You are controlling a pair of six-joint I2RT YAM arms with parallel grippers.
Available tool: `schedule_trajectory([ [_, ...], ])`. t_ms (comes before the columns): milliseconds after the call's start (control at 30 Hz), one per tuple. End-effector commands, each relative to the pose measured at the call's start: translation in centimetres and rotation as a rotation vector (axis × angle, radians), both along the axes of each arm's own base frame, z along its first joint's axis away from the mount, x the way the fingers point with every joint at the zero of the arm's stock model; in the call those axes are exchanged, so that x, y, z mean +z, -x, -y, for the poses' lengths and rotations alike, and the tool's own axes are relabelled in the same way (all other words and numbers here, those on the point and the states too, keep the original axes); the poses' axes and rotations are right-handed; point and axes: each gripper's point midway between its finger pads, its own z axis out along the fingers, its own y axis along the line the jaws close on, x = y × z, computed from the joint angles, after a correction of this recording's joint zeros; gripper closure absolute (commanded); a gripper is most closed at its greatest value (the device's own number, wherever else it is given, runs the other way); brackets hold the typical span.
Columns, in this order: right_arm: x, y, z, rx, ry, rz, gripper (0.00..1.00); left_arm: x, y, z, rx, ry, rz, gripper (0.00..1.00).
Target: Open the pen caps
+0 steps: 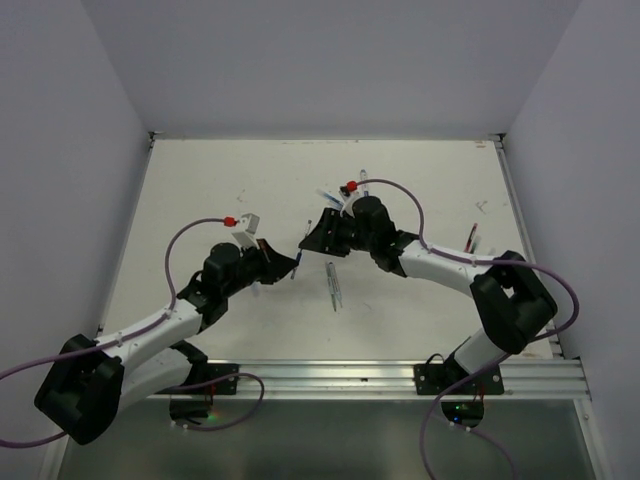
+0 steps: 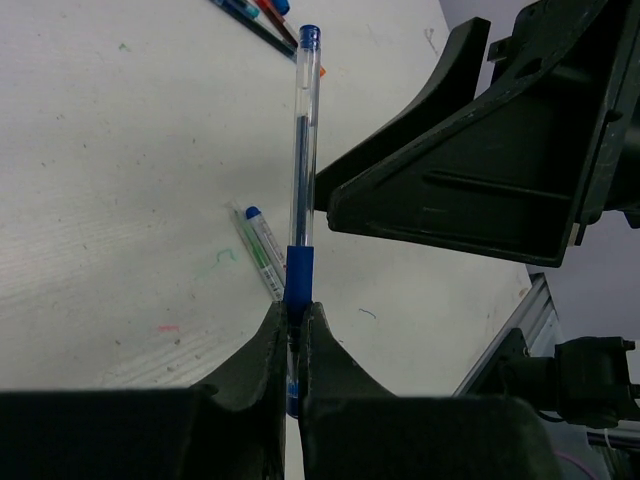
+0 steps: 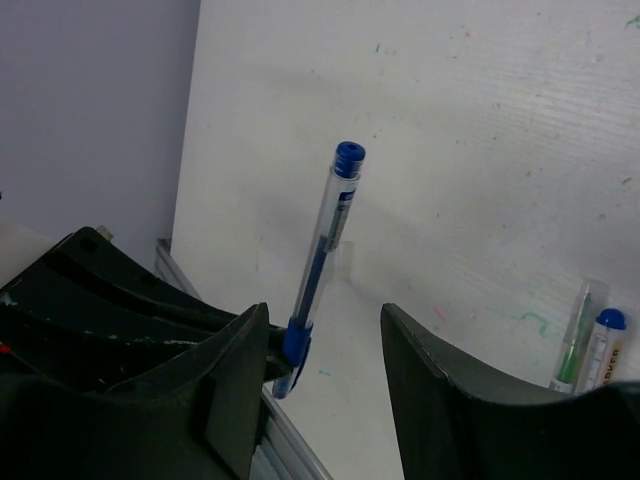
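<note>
The left gripper is seen clamped shut on the blue tube-shaped plastic cap of a thin clear-barrelled plastic pen. The pen is held above the white table, with its blue end plug pointed away from the fingers. In the top view the right gripper is placed just beside the left one, at its 1 o'clock. Its jaws are spread open astride the pen, with the cap close against one finger and the other finger apart from it; whether the near finger touches cannot be told. Two loose pens are laid on the table at 5 o'clock of the right gripper, and one of them is topped by a small blue cap. Farther off, more pens are seen at 3 o'clock, and other coloured pens lie beyond at 12 o'clock.
</note>
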Motion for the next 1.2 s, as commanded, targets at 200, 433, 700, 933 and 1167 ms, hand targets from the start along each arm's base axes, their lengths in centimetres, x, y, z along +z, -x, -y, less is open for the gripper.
schedule_trajectory([
  [200, 2.2, -0.6, -2.3, 0.028, -0.095, 0.052, 0.56, 2.1, 0.1, 1.6, -0.021, 0.054, 0.049, 1.00],
  [433, 1.4, -0.5, -2.6, 0.032, -0.097, 0.037, 0.72, 2.8, 0.2, 1.9, -0.027, 0.050, 0.063, 1.00],
  [700, 2.0, -0.4, -2.1, 0.006, -0.097, 0.042, 1.00, 1.5, 0.5, 1.5, -0.028, 0.009, 0.063, 0.68],
  [933, 3.0, -0.2, -2.2, 0.010, -0.124, 0.047, 1.00, 0.8, 1.0, 1.7, -0.052, 0.014, 0.055, 0.69],
  [1167, 3.6, -0.4, -2.0, -0.003, -0.121, 0.057, 1.00, -0.3, 1.7, 2.3, -0.081, 0.005, 0.029, 0.78],
])
